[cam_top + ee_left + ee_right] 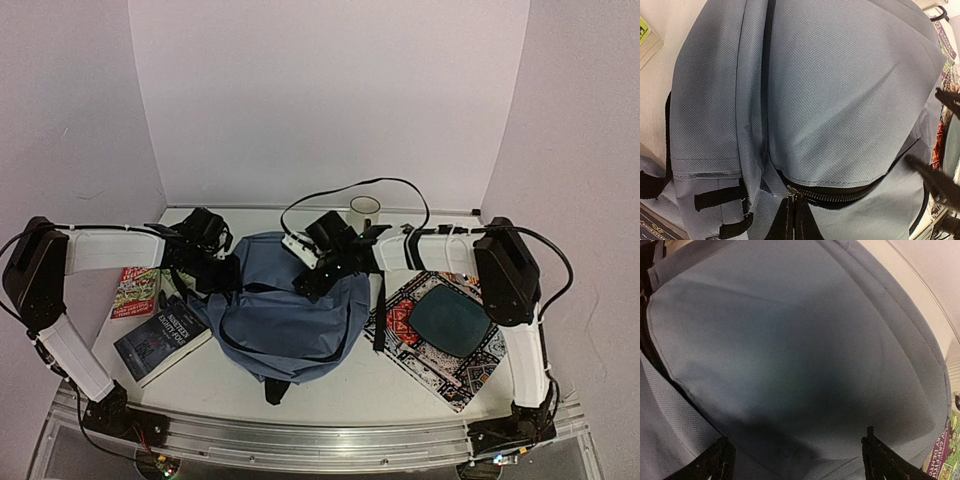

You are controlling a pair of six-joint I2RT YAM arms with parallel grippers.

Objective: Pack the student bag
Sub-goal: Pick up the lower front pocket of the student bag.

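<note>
Student bag: slate-blue woven cloth, matt, with a fine regular grain (clearest in the left wrist view). Zipper: black, small teeth with a faint sheen. Strap loops: black webbing, matt, finely ribbed. Dark book: paper, cover slightly glossy. Patterned mat: printed cloth, matt. Table: white, smooth, matt. Rail along the near edge: bare metal, brushed, lightly reflective. Arm links: white casing, smooth, plastic in appearance.
</note>
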